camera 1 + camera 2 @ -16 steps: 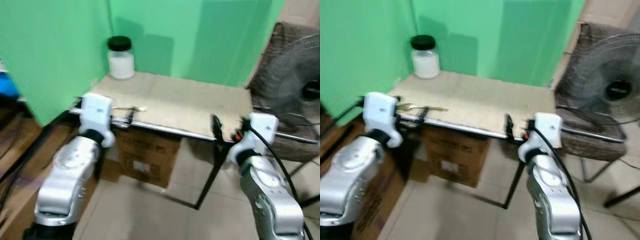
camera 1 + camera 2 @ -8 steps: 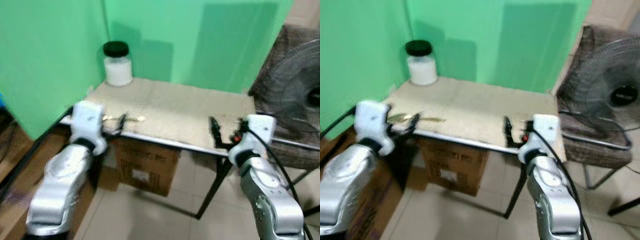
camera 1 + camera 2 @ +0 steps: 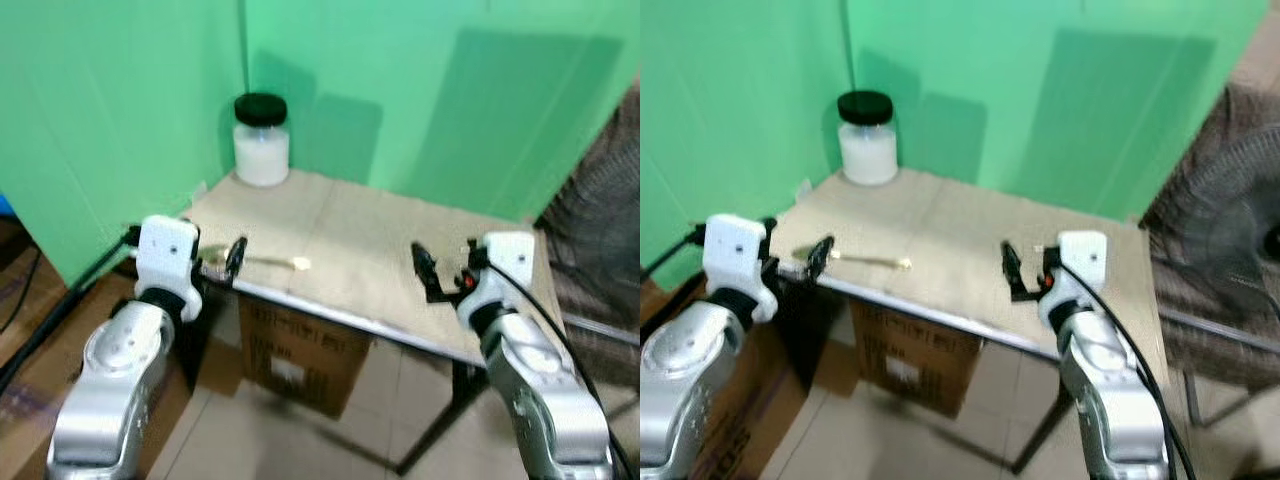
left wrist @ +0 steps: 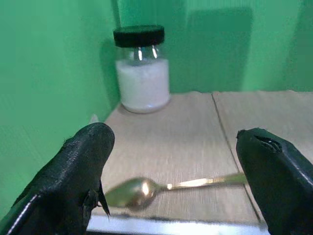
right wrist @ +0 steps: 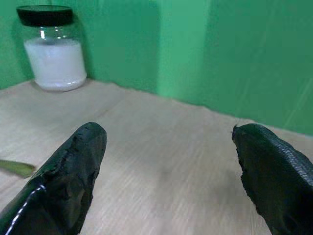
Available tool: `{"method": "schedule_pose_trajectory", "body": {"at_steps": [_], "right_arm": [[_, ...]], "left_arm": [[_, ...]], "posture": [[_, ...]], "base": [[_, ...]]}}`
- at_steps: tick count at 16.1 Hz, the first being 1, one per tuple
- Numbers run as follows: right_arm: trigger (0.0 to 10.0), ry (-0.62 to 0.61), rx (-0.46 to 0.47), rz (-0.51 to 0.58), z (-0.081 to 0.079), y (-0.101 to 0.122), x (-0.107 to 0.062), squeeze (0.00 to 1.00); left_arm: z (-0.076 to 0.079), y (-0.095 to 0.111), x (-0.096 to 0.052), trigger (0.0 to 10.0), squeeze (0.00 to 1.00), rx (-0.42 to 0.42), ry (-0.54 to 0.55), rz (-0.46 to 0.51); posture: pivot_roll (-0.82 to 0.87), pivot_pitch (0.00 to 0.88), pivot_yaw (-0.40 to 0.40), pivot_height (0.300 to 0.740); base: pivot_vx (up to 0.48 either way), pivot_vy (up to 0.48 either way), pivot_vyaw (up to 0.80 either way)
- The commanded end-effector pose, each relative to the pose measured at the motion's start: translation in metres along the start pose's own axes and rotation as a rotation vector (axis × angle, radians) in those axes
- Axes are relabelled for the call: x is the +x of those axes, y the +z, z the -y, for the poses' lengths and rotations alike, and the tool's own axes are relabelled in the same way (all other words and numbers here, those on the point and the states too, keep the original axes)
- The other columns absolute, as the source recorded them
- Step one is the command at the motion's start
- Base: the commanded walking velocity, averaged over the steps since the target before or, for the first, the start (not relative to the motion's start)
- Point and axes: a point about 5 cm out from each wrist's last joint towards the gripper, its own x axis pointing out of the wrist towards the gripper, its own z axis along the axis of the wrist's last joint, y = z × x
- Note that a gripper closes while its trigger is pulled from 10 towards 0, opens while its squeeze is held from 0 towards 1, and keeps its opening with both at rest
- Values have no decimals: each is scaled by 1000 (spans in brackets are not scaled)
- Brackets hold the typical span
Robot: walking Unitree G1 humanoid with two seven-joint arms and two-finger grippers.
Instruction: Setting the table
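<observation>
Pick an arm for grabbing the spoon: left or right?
Left. The left gripper is open and nearer the spoon near the table edge; the right gripper is across the tabletop.

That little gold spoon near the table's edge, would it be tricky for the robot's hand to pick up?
Probably, yes. The gold spoon lies flat on the table, so thick black fingers may struggle to get under its thin handle. Its shiny metal looks slippery and stiff, and it seems light, so a nudge from the open left hand might slide it rather than lift it.

A gold spoon (image 3: 868, 261) lies on the table (image 3: 960, 250) near the jar (image 3: 867, 138).
</observation>
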Motion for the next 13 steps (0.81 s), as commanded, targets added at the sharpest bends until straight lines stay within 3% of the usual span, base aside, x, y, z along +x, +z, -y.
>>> {"method": "schedule_pose_trajectory", "body": {"at_steps": [1, 5, 11, 13], "right_arm": [[10000, -30, -13, 2, 9, 0, 1, 0], [10000, -4, -48, 2, 10, 0, 6, 0], [10000, 47, -107, -21, 12, -3, 13, 0], [10000, 157, -171, -39, 5, -2, 22, 0]], "left_arm": [[9, 2, 0, 10000, 0, -1, -31, 14], [9, 1, 1, 10000, 0, 17, -47, 11], [14, -3, -3, 10000, 0, 47, -77, -5], [17, -4, -4, 10000, 0, 58, -104, -14]], "posture": [[50, 0, -71, 740], [52, 0, -71, 740], [60, 0, -82, 740], [63, 0, -90, 740]], "base": [[345, 0, 800], [339, 0, 722], [335, 0, 0], [291, 0, 0]]}}
